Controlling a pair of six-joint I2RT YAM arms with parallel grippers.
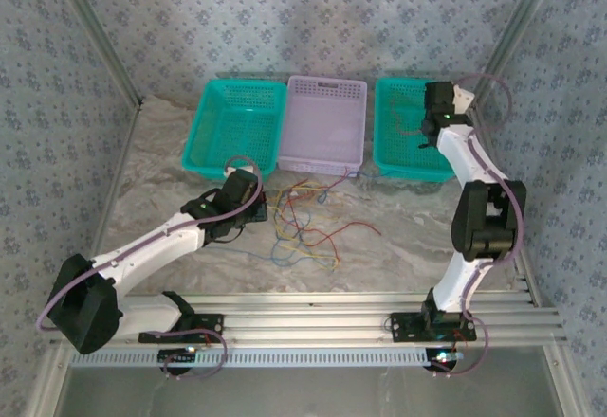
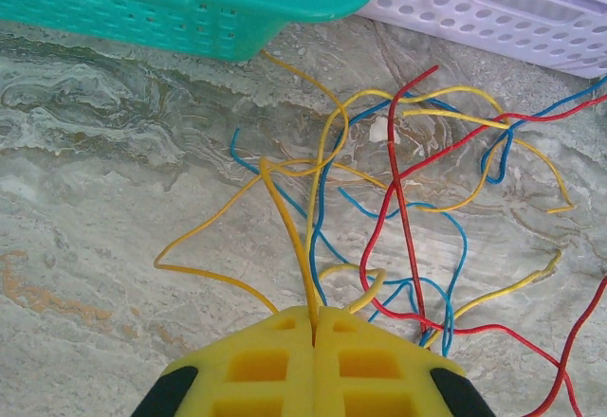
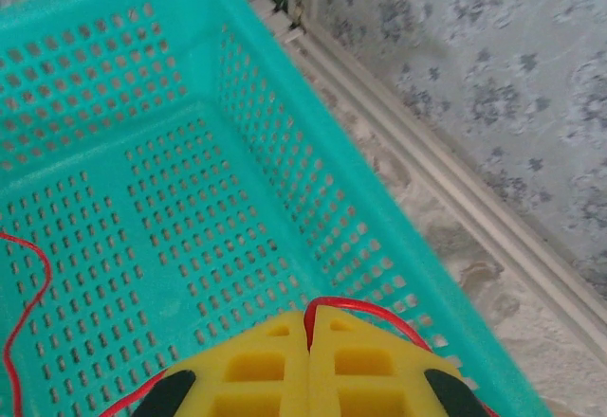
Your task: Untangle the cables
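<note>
A tangle of thin yellow, red and blue cables (image 1: 302,220) lies on the marble table in front of the baskets. In the left wrist view the cables (image 2: 398,208) spread across the stone, and my left gripper (image 2: 314,320) is shut on a yellow cable (image 2: 285,218) that runs up from its tips. My left gripper (image 1: 248,188) sits at the tangle's left edge. My right gripper (image 1: 429,131) hangs over the right teal basket (image 1: 389,156). It (image 3: 308,320) is shut on a red cable (image 3: 365,309) that loops over its tip, above the basket floor (image 3: 190,218).
A left teal basket (image 1: 211,156) and a lilac basket (image 1: 303,161) stand side by side at the back, their fronts (image 2: 190,19) close to the tangle. Patterned walls and a metal frame enclose the table. Rails run along the near edge.
</note>
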